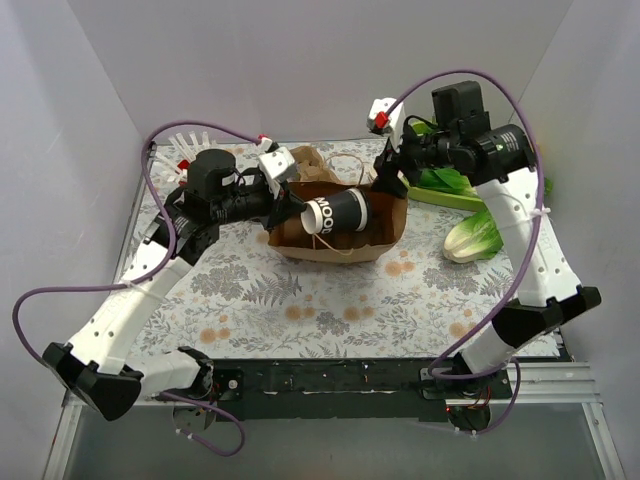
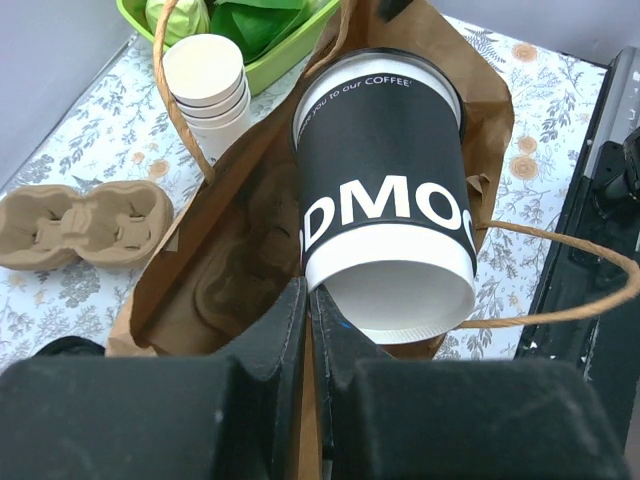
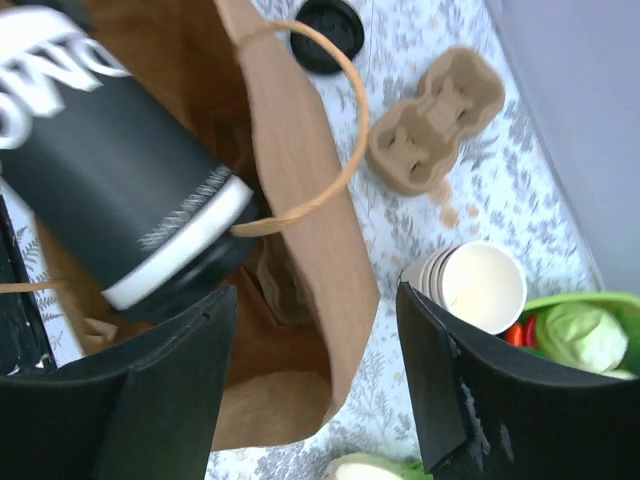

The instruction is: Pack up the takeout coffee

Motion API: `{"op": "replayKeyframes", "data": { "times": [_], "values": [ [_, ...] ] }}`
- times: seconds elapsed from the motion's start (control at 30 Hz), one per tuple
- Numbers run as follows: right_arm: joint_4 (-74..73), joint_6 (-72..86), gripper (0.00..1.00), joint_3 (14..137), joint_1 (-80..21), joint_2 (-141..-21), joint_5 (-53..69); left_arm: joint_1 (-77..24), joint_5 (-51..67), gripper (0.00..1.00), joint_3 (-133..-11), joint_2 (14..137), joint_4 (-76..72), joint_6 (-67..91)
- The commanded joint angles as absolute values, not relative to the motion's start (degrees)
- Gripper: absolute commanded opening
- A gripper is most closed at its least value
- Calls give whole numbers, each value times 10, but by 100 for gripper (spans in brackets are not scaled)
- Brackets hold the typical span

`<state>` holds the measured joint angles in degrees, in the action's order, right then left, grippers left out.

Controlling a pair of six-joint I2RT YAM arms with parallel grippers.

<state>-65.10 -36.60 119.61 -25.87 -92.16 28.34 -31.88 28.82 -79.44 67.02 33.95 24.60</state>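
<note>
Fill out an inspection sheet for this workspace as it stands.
Surface: floral table cover, lying flat.
Job's things: black-sleeved coffee cup on its side in the mouth of the brown paper bag, base towards the left wrist camera; pulp carrier empty on the table beside the bag.
Clutter: stack of white cups, loose black lid, green tray of vegetables, leafy vegetable, white straws.
Grippers: left gripper shut on the rim of the cup's base; right gripper open over the bag, holding nothing.
Cables: purple cables loop above both arms; no snag seen.
Surroundings: plain white walls; nothing else seen.
</note>
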Motion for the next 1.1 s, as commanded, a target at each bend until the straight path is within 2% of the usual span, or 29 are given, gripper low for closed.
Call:
{"op": "replayKeyframes", "data": {
  "times": [0.0,0.1,0.23,0.43,0.87,1.07],
  "values": [
    [-581,-361,73,1203,-258,-856,371,-290,338,0,-794,694,284,286],
    [-556,-424,78,1146,-272,-799,411,-280,364,0,-813,716,280,299],
    [-531,-496,82,1063,-343,-745,360,-277,397,0,-837,736,284,305],
    [-526,-550,78,1008,-423,-753,250,-276,437,0,-876,764,296,319],
    [-435,-562,79,972,-433,-764,169,-276,447,0,-932,796,317,315],
    [-424,-583,82,974,-432,-736,186,-276,440,0,-949,815,323,310]
  ]
}}
